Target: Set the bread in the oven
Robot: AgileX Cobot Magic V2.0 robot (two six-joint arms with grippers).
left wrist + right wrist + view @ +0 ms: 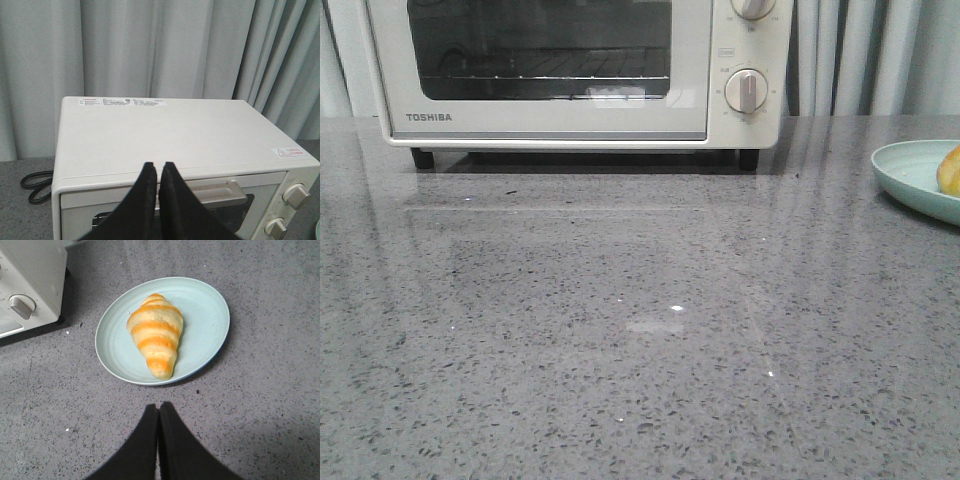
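Cable: a black loop lies on the grey table at the oven's far left, against the pale curtain.

Oven: stands at the back of the table on black feet, left of centre in the front view. Door shut, handle along its top edge. Wire rack visible through the glass. Round knobs stacked on the right-hand panel. Labels on the top surface, too small to read.

Left gripper: above and in front of the oven's top front edge. Its two black fingers are slightly apart, with a narrow gap between them. Nothing held.

Right gripper: above bare table, near the plate but apart from it. Fingers pressed together and holding nothing.

Plate: pale blue-green, on the table to the right of the oven, well clear of it. In the front view only its left portion shows at the right edge.

Bread: lies flat on the plate, roughly centred, one pointed tip toward the right gripper, the other end away from it. Golden with darker orange bands. Neither gripper touches it.
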